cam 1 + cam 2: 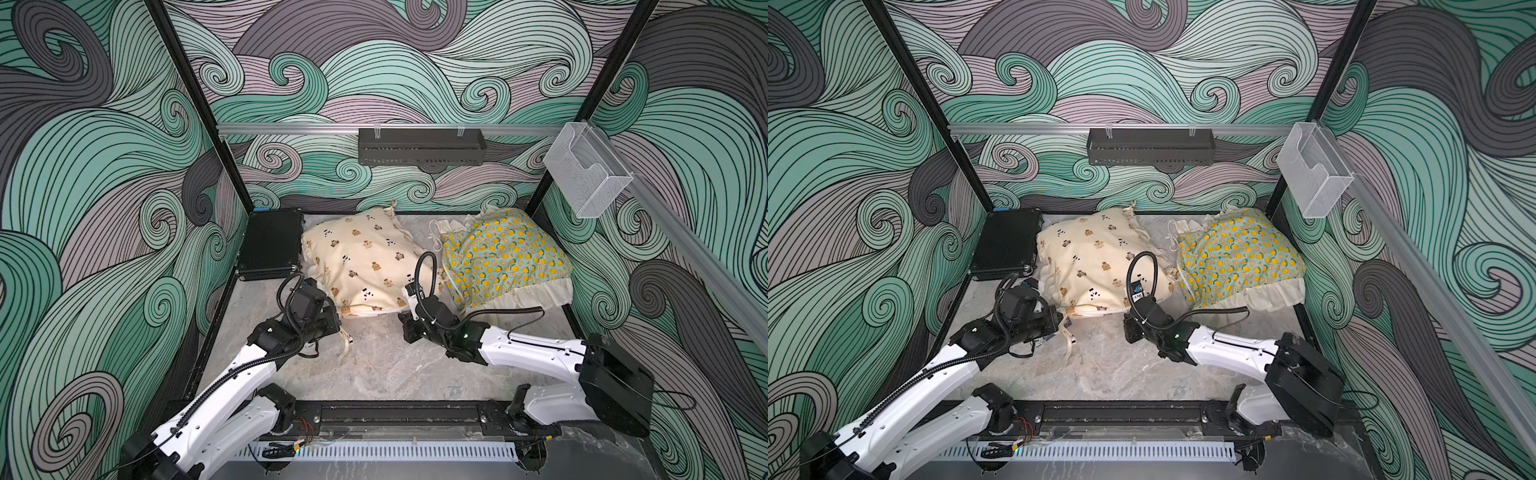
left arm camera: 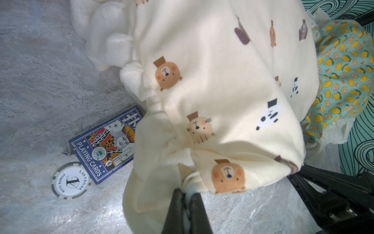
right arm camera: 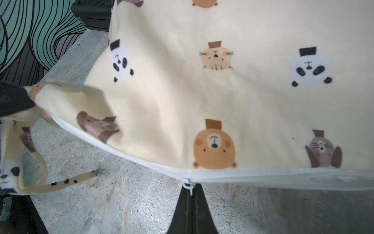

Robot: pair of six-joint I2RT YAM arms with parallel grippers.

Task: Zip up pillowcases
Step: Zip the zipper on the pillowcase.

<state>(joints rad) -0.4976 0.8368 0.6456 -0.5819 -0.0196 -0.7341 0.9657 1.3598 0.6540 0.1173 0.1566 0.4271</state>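
Observation:
The cream pillowcase with bear and panda prints lies at mid-table, and the teal lemon pillowcase lies to its right. My left gripper is shut on the fabric at the cream pillowcase's near-left corner. My right gripper is shut on the small white zipper pull on the white zip tape along the near edge of the cream pillowcase. The tape looks wider on the side away from the left gripper.
A black ribbed hard case stands left of the cream pillowcase. A blue playing-card box and a poker chip lie beside that corner. Cream ties trail on the marble. A black tray and a clear holder hang on the rails.

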